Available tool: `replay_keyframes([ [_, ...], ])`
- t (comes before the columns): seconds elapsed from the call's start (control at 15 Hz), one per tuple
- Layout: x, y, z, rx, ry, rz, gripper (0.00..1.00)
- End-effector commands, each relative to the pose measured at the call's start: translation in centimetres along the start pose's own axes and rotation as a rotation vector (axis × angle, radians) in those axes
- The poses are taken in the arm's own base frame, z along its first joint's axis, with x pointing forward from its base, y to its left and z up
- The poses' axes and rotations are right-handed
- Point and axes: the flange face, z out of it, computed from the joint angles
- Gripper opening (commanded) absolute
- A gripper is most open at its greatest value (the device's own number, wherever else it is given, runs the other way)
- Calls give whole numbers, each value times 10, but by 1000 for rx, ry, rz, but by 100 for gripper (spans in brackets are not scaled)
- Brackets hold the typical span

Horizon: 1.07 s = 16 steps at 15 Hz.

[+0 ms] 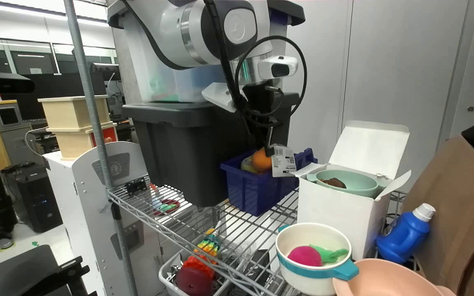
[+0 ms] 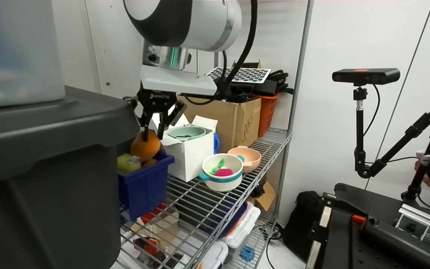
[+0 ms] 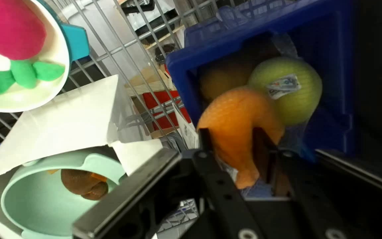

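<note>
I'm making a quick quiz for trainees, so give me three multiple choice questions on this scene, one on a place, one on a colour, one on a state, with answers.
1. Where is the orange fruit-like ball?
A. Inside the round cream-and-teal pot
B. At the mouth of the blue plastic bin
C. On the floor

2. What colour is the round bowl in the top of the white cardboard box?
A. Mint green
B. Black
C. Bright red

3. How does the box's lid stand?
A. Shut flat
B. Torn off
C. Raised open

Answers:
1 B: the wrist view shows it at the bin's opening, next to a yellow-green ball and by the black claw.
2 A: all three views show pale green.
3 C: it tilts up behind the bowl in an exterior view.
</note>
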Motion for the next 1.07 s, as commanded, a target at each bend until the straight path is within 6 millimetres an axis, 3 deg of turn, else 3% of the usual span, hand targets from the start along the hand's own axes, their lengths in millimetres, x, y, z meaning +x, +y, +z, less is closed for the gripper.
replay_keyframes([
  [0.0, 8, 10, -28, -7, 7, 9, 3],
  [0.33, 15, 18, -62, 17, 38, 16, 0],
  [0.6, 17, 24, -79, 27, 56, 13, 0],
  [0.67, 16, 25, -81, 29, 59, 10, 26],
  [0.73, 16, 26, -82, 30, 60, 8, 27],
  [1.0, 13, 28, -73, 18, 47, 8, 55],
])
